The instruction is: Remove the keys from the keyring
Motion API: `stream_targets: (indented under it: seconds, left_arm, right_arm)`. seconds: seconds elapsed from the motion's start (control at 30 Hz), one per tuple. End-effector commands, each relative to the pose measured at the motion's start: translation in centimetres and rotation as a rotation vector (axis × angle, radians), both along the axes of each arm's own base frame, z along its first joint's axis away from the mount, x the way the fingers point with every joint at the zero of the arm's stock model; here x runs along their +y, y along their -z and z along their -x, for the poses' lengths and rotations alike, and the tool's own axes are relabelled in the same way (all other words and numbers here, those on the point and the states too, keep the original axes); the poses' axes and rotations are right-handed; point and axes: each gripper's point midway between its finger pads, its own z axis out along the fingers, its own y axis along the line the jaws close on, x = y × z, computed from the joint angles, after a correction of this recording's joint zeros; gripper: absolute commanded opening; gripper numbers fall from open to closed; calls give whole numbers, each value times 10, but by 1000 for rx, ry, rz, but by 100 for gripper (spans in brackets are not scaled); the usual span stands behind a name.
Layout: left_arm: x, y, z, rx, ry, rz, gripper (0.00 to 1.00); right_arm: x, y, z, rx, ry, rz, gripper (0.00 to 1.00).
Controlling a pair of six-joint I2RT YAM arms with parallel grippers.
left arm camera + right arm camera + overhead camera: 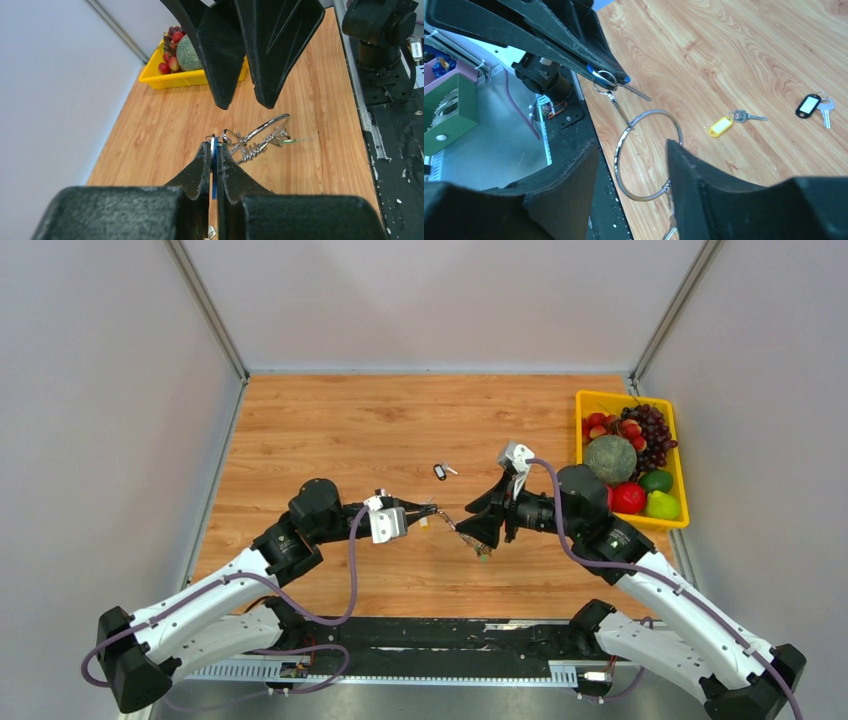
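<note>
The left black pincer point(214, 145) is clamped on a blue plastic key tag point(214, 167), from which the thin silver wire keyring point(651, 113) dangles above the near half of the wooden desk point(330, 420); the right black pincer point(631, 147) stands apart, jaws either side of that loop

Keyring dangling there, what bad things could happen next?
The keyring seems to hang only from the blue tag pinched by the left gripper; a slip could drop it onto the table. The right gripper is open at the thin wire, so closing might miss it.
</note>
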Motion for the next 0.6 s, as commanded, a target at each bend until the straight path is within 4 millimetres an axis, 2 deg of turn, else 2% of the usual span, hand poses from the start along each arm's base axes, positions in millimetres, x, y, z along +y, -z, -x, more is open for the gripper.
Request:
stream_targets:
  seconds: [0.0, 0.1, 0.33, 0.57]
  left_arm:
    - [-3, -17, 3, -58, 32, 21, 0]
    - [-3, -14, -1, -47, 14, 9, 0]
    - [-3, -13, -6, -45, -9, 1, 0]
    - [-2, -10, -14, -36, -47, -18, 0]
  right_arm:
    - [2, -5, -10, -44, 64, -63, 51]
    - [0, 4, -12, -55, 130, -106, 48]
    - [-8, -1, 1, -175, 149, -241, 54]
    - [-6, 4, -3, -179, 187, -246, 54]
